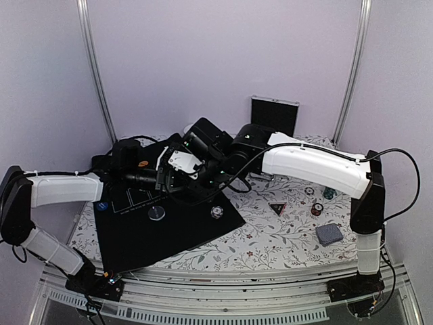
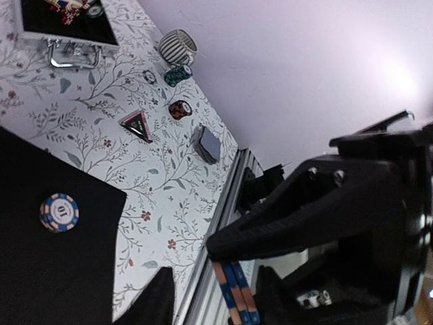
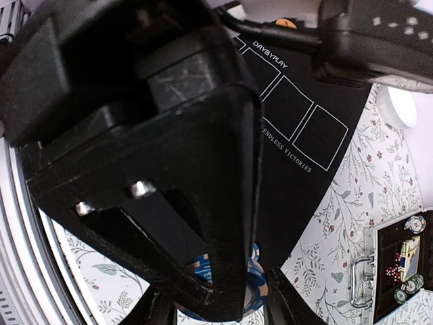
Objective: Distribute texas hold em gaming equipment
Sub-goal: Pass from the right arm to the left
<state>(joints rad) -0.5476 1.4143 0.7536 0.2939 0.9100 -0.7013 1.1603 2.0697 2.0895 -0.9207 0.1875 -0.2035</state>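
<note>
Black mat [image 1: 169, 237] beneath left pincer [image 2: 216, 305], right pincer [image 3: 220, 305]; chip stack [image 2: 235, 298] half-hidden, grips indiscernible.

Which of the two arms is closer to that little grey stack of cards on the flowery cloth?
Right. The right arm has its lower section standing just beside the stack of cards. The left arm is far off, beyond the black mat.
</note>
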